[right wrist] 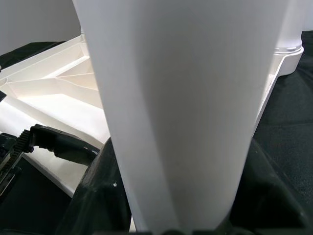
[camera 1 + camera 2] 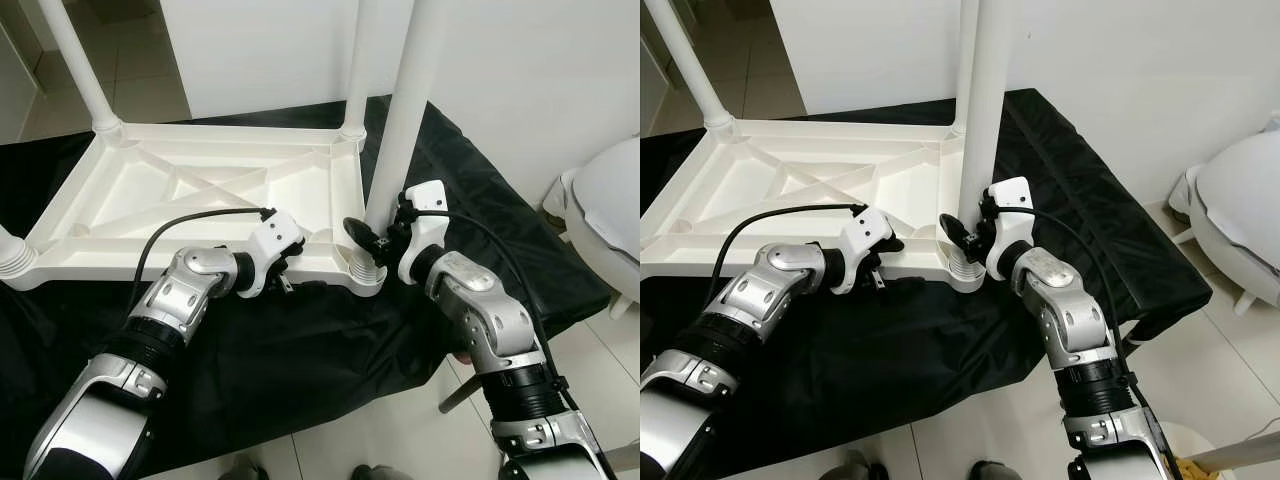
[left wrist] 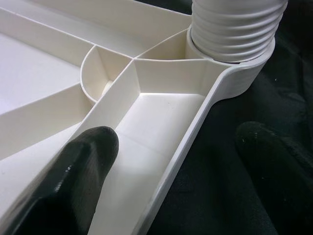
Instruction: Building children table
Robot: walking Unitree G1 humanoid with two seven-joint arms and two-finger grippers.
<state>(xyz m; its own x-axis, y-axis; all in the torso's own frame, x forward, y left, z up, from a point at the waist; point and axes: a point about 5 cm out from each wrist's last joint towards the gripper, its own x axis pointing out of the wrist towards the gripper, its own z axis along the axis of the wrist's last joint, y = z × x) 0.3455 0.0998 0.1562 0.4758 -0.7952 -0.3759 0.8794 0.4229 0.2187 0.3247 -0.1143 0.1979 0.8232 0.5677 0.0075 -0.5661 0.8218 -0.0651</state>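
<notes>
Far left: the white plastic tabletop [image 2: 200, 190] lies upside down on a black cloth [image 2: 300, 350], ribbed underside up. I see legs standing in its two far corners, the far-left leg [image 2: 75, 60] and the far-right leg [image 2: 362, 60], and a third at the near-left corner [image 2: 12, 255], mostly out of view.

Left gripper [image 2: 288, 282] sits at the near edge of the tabletop, just left of the near-right corner socket [image 2: 365, 272]. In the left wrist view its fingers [image 3: 73, 166] are spread, one inside the rim over a rib cell, the other outside over the cloth. They straddle the rim; I cannot tell whether they press it.

Right gripper [image 2: 378, 242] is clamped around the near-right leg [image 2: 405, 100] low down, just above the socket. The right wrist view shows a black finger on each side of the smooth white tube.

Handling, my judgement: moulded plastic, light and stiff, so the tabletop will skate on the cloth unless the left gripper pins it. The leg surface looks glossy and slippery and it tapers, so a grip near its base gives the best control for twisting the thread home. Holding higher would lever the leg sideways and risk cross-threading. The rim wall is the best hold on the tabletop; the thin ribs look likelier to flex.
</notes>
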